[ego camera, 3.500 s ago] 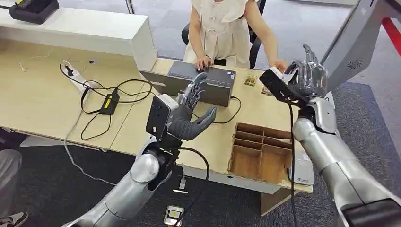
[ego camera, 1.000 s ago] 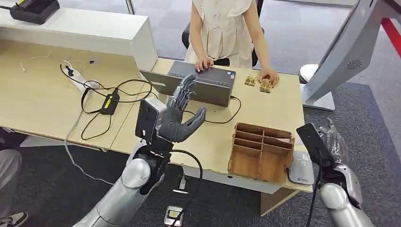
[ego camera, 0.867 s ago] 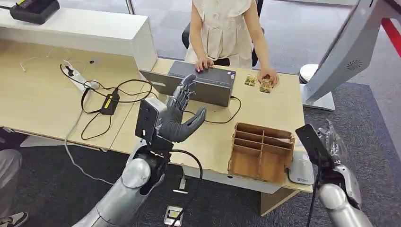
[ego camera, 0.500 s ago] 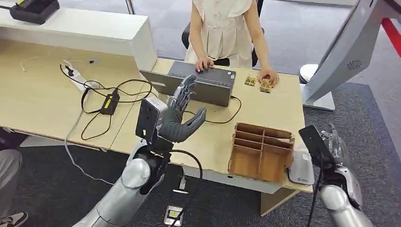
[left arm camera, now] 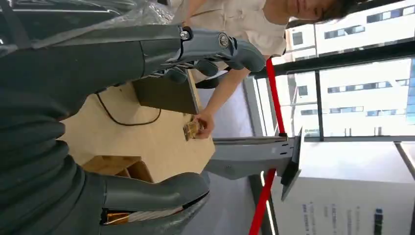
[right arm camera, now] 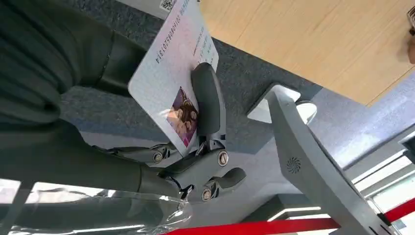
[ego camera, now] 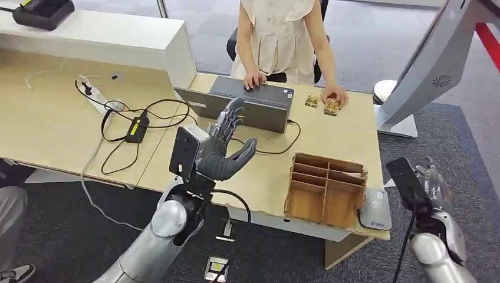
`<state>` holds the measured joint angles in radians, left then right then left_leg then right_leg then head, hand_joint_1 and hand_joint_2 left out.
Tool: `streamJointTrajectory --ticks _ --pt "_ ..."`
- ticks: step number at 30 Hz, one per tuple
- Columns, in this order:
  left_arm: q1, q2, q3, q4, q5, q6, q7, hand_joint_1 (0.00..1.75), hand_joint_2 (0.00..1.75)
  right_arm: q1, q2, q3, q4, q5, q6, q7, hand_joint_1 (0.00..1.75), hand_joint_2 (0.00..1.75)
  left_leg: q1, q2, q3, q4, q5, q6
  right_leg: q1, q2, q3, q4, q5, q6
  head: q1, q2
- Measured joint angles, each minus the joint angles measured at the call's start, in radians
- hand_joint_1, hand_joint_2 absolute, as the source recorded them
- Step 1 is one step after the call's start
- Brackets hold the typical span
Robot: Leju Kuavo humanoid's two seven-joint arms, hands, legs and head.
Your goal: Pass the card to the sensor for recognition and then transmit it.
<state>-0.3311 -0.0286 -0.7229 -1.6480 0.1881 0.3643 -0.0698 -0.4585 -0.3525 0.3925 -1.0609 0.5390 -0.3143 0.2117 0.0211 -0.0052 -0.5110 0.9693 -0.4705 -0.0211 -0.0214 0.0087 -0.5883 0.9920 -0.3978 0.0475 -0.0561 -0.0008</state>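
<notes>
In the right wrist view a white card [right arm camera: 169, 81] with a small photo lies pinched in my right hand [right arm camera: 98, 147], the thumb [right arm camera: 208, 103] pressing on its face. In the head view my right hand [ego camera: 435, 187] hangs low beyond the table's right front corner, to the right of a flat grey reader pad [ego camera: 375, 213] and apart from it. The wrist camera hides the card there. My left hand [ego camera: 224, 147] is raised over the table with fingers spread and nothing in it. The left wrist view shows the same left hand [left arm camera: 73, 98], holding nothing.
A wooden divided box [ego camera: 325, 188] stands beside the reader pad. A person [ego camera: 277, 35] sits behind the table with one hand on a laptop [ego camera: 253, 106] and the other on small wooden pieces [ego camera: 323, 104]. Cables [ego camera: 135, 127] lie left. A grey kiosk stand [ego camera: 436, 59] rises right.
My right hand has come down from high near the person's hand to low beside the table's right front corner, and has drifted slightly right in the last second. The left hand has barely moved.
</notes>
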Motion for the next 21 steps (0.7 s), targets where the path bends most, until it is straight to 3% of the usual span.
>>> streamJointTrajectory --ticks 12,21 --pt "0.024 0.003 0.005 0.000 -0.021 -0.020 0.000 0.00 1.75 0.020 -0.008 -0.022 0.006 0.009 0.003 -0.014 1.75 1.75 0.000 0.000 0.000 0.000 0.000 0.000 0.000 0.000 0.000 0.000 0.000 0.000 0.000 0.000" --pt "0.029 0.003 0.013 -0.002 -0.027 -0.030 0.004 0.00 1.75 0.031 0.002 -0.011 0.027 0.066 0.096 -0.003 1.75 1.75 0.000 0.000 0.000 0.000 0.000 0.000 0.000 0.000 0.000 0.000 0.000 0.000 0.000 0.000"
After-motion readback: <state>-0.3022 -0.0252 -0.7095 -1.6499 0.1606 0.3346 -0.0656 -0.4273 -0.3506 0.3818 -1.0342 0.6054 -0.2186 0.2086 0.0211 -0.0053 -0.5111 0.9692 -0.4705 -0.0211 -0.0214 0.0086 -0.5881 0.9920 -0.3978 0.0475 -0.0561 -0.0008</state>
